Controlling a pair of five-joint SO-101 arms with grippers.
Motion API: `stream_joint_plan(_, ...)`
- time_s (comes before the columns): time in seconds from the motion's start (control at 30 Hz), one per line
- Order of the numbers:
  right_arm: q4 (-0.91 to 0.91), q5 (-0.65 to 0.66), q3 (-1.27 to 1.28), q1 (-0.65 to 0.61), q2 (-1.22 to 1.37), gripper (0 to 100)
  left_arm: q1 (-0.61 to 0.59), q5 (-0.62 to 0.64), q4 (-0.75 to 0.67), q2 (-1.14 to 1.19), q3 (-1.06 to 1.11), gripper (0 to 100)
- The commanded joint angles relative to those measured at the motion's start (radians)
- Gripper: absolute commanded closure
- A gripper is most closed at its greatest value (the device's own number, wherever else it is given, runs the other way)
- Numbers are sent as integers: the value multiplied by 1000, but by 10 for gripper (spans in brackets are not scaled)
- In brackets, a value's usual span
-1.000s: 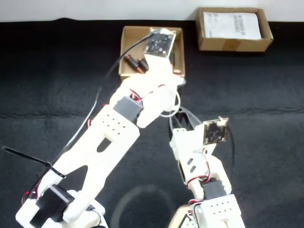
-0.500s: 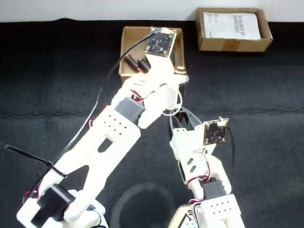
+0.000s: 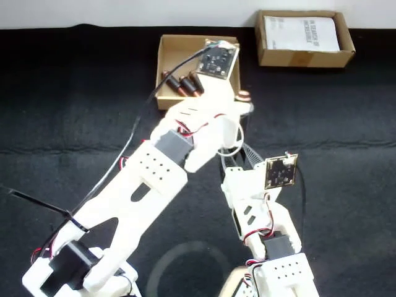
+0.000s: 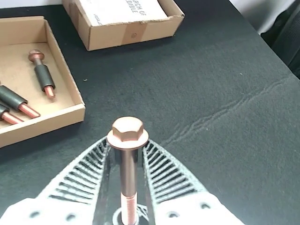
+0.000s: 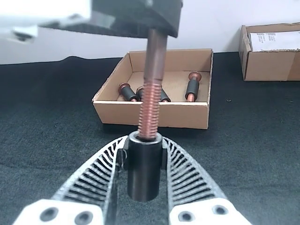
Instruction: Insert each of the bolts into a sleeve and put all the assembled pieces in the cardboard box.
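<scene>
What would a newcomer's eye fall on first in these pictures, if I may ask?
The copper bolt, clamped in the left gripper, points its threaded tip down into the mouth of the dark sleeve, which the right gripper holds upright. Just behind them, the open cardboard box holds several assembled pieces lying flat.

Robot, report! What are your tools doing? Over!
Left tool shut on bolt. Right tool shut on sleeve. Bolt tip at sleeve mouth. Nothing blocking.

High view looks down over the table [image 3: 62, 93]; both wrist views, close in, share the cardboard box [image 5: 154, 115]
</scene>
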Motion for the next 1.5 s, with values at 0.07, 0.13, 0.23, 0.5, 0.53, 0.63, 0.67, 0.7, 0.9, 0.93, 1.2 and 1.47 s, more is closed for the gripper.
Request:
stream_joint_plan(0.07, -19, 14, 110, -2, -19, 991, 4, 2, -17, -38, 1, 992)
stream_joint_plan(0.13, -19, 14, 110, -2, -19, 991, 10, 2, -17, -39, 27, 992)
stream_joint_plan(0.23, -19, 14, 110, -1, -19, 991, 8, 2, -21, -45, 68, 992)
stream_joint_plan(0.5, -19, 14, 110, -1, -19, 991, 10, -2, -14, -47, 171, 992)
stream_joint_plan(0.53, -19, 14, 110, -1, -19, 991, 10, -2, -14, -47, 188, 992)
stream_joint_plan(0.63, -19, 14, 110, 2, -19, 991, 13, -3, 32, -47, 219, 989)
stream_joint_plan(0.67, -19, 14, 108, 10, -19, 991, 13, -3, 68, -47, 219, 982)
stream_joint_plan(0.7, -19, 14, 107, 16, -19, 991, 13, -3, 104, -48, 219, 966)
stream_joint_plan(0.9, -18, 14, 77, 42, -18, 991, 4, 0, 327, -142, 225, 755)
stream_joint_plan(0.93, -18, 14, 76, 42, -16, 991, 4, 0, 367, -174, 222, 723)
stream_joint_plan(1.2, -15, 14, 79, 42, -15, 991, 28, -20, 542, -470, 217, 678)
stream_joint_plan(1.47, 71, 8, -41, 58, -12, 991, -99, -54, 600, -696, 234, 833)
